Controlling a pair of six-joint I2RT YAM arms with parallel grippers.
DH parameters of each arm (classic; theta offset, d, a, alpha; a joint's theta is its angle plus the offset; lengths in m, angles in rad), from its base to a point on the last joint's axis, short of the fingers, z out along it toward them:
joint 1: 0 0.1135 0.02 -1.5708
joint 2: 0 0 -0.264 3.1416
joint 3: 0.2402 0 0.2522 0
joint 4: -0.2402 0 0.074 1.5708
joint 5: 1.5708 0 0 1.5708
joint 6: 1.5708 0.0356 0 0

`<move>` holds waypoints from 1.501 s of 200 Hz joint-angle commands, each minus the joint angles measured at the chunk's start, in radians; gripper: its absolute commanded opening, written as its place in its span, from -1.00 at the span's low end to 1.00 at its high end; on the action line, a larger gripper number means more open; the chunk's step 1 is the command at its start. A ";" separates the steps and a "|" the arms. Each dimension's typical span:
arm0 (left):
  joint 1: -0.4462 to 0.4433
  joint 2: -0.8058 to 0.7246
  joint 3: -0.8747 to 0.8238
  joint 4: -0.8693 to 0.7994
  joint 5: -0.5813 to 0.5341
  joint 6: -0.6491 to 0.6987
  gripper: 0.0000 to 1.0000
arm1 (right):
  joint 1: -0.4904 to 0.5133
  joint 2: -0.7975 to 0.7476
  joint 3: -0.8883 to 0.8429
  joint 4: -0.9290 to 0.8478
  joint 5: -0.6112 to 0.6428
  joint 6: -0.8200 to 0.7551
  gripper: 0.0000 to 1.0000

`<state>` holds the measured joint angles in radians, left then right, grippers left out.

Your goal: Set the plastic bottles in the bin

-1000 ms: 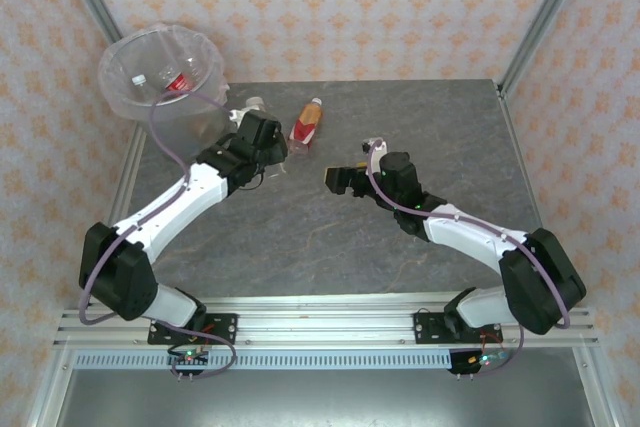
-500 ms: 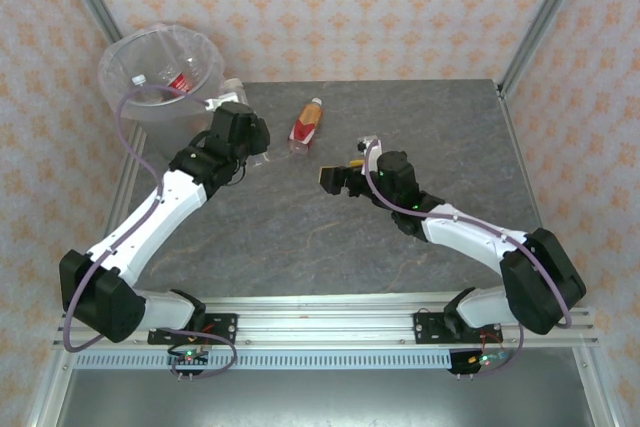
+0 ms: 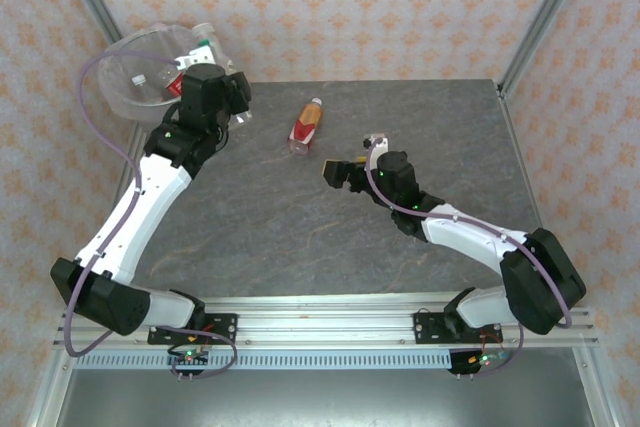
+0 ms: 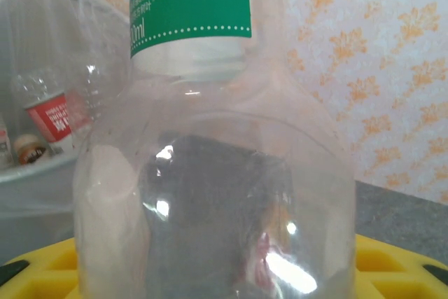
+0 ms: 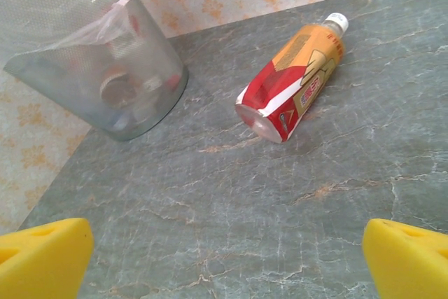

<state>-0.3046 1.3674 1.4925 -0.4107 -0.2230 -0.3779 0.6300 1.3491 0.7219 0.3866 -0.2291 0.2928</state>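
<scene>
Overhanging the bin (image 3: 125, 97) rim, apparently: bottle (image 4: 210, 173) in left end effector (image 3: 207, 59).

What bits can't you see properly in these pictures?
- Left wrist view: the green-label bottle loses its top at the upper edge.
- Top view: things inside the bin are too small to count, and the left arm covers part.
- Right wrist view: the top edge cuts off the bin's top.

White "0ml" on the green label (image 4: 190, 1) of the clear bottle (image 4: 210, 173), 12 o'clock (small Chinese print above, unreadable)
</scene>
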 commanded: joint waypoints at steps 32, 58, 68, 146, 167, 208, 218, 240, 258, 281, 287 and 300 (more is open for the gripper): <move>0.076 0.045 0.124 0.030 -0.040 0.071 0.08 | 0.007 -0.080 -0.046 0.034 0.110 0.006 0.98; 0.129 0.068 0.172 0.026 -0.031 0.072 0.08 | 0.007 -0.099 -0.065 0.034 0.118 -0.004 0.98; 0.151 0.076 0.188 0.024 -0.028 0.070 0.09 | 0.007 -0.105 -0.071 0.034 0.117 -0.008 0.98; 0.320 0.159 0.299 -0.009 0.009 0.039 0.09 | 0.007 -0.123 -0.089 0.031 0.141 -0.029 0.98; 0.349 0.194 0.346 -0.020 0.008 0.048 0.09 | 0.007 -0.122 -0.088 0.029 0.143 -0.033 0.98; 0.385 0.262 0.413 0.011 -0.023 0.136 0.09 | 0.007 -0.127 -0.088 0.017 0.149 -0.033 0.98; 0.393 0.277 0.416 0.038 -0.024 0.177 0.09 | 0.007 -0.129 -0.087 0.012 0.150 -0.033 0.98; 0.428 0.322 0.468 0.041 0.018 0.255 0.08 | 0.007 -0.138 -0.088 -0.001 0.158 -0.037 0.98; 0.464 0.370 0.543 0.011 0.069 0.313 0.08 | 0.007 -0.146 -0.090 -0.011 0.167 -0.040 0.98; 0.486 0.444 0.656 -0.050 0.086 0.373 0.08 | 0.007 -0.153 -0.094 -0.012 0.177 -0.041 0.98; 0.491 0.469 0.683 -0.069 0.090 0.377 0.08 | 0.007 -0.153 -0.096 -0.012 0.178 -0.041 0.98; 0.502 0.517 0.745 -0.113 0.122 0.389 0.08 | 0.008 -0.150 -0.096 -0.009 0.182 -0.038 0.98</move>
<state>0.1825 1.8313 2.1277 -0.4419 -0.1566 -0.0723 0.6308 1.2179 0.6411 0.3820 -0.0750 0.2676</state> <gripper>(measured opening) 0.542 0.992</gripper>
